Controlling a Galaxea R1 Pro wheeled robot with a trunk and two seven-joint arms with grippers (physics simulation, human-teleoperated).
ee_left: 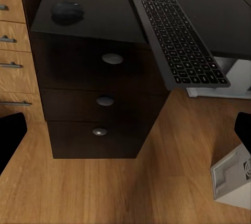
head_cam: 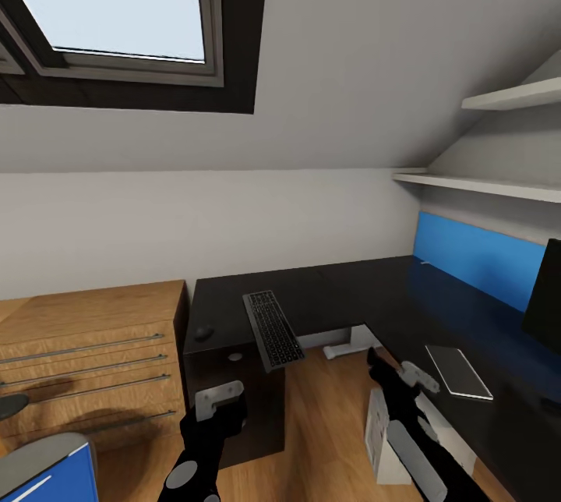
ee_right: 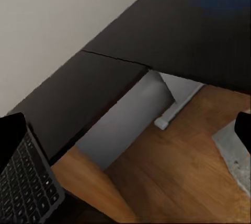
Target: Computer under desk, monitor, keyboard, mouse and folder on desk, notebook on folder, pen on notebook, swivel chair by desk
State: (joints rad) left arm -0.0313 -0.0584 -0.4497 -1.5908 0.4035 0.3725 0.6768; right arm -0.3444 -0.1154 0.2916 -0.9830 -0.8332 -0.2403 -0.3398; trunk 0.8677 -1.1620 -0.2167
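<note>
Room: bedroom w/ sloped ceiling, skylight, pale walls, light wood floor; black L-shaped counter point(head_cam: 343, 291) w/ blue back panel point(head_cam: 475, 256).
L pincer: left pincer point(head_cam: 220, 399) hangs low in front of the drawer block; in its wrist view dark fingertips point(ee_left: 11, 135) sit at both edges w/ a wide gap between, so released, nothing held.
R pincer: right pincer point(head_cam: 413, 377) sits near the counter's inner corner, above the floor; tips far apart in its wrist view, released, empty.
Keyboard: keyboard point(head_cam: 272, 328) lies on the counter, near end sticking out past the front edge.
Mouse: mouse point(head_cam: 204, 333) on the counter's left end, near the keyboard but apart.
Notebook: notebook point(head_cam: 458, 371) flat on the right wing, just beside the R arm.
Monitor: monitor point(head_cam: 544, 299) stands on the right wing at the frame edge.
Computer: computer point(head_cam: 382, 440) on the floor under/beside the right wing.
Folder + chair: blue folder point(head_cam: 58, 479) on the swivel chair point(head_cam: 39, 455), bottom-left corner, well apart from the counter.
Risk: overhanging keyboard could tip to the floor if an arm clips it; R arm could nudge the notebook.
Views: L wrist shows drawer knobs point(ee_left: 112, 58) and the overhang plainly; R wrist shows the counter's underside gap; head view alone gives monitor, notebook, folder.
Pen: can't tell where.
</note>
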